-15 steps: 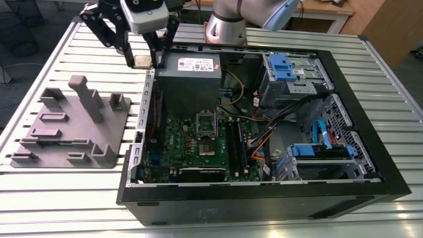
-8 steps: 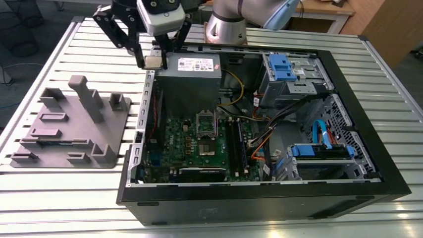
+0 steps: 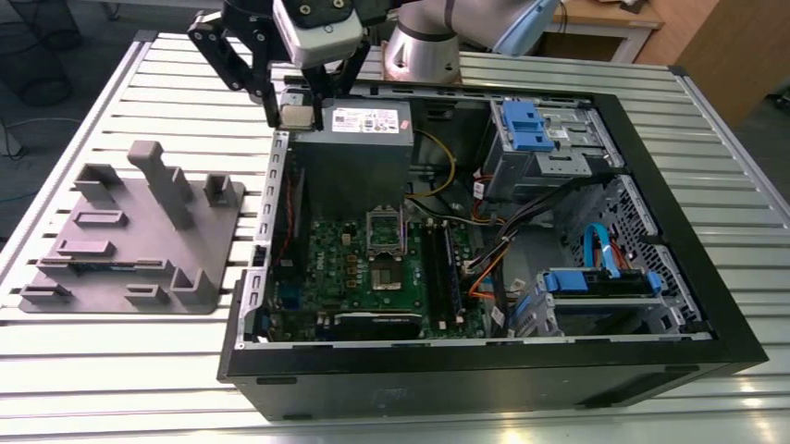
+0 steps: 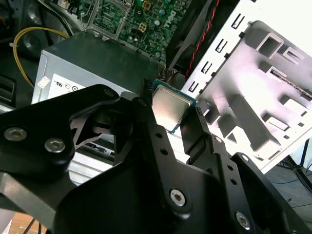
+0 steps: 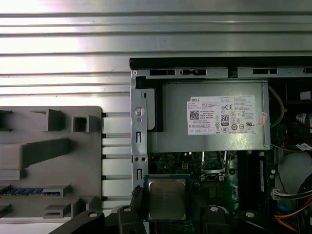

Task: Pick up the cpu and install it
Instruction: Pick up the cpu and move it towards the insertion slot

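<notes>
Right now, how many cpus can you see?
1. The cpu is clamped in the gripper, at the computer case wall beside the power supply. The motherboard socket is empty.

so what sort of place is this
Probably a robotics lab for PC assembly: a robot arm works over an open computer case on a slatted metal table, its pincer holding the cpu, a grey fixture block alongside.
</notes>
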Robot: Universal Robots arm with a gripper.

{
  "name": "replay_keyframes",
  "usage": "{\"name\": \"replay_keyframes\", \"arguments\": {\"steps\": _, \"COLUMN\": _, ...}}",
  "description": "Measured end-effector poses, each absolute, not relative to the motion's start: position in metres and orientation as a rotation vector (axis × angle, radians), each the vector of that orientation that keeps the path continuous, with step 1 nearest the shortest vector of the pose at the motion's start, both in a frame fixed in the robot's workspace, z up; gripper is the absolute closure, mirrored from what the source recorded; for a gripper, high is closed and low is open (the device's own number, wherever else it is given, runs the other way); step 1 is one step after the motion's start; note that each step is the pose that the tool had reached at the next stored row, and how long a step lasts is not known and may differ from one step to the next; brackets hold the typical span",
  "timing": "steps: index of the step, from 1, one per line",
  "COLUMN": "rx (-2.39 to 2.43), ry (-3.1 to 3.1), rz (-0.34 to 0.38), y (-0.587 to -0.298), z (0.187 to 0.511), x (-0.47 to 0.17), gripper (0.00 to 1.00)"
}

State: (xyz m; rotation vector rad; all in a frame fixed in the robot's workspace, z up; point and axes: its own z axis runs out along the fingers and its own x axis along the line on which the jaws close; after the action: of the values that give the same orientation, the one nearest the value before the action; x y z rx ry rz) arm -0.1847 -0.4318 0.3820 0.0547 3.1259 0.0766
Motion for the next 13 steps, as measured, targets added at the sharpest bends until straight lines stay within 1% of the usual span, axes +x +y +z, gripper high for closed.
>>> {"name": "replay_keyframes", "arguments": {"steps": 13, "rx": 0.055, "ry": 3.128, "rz": 0.076, "y": -0.4318, "z": 0.3812, "x": -0.1786, "gripper": 0.53}}
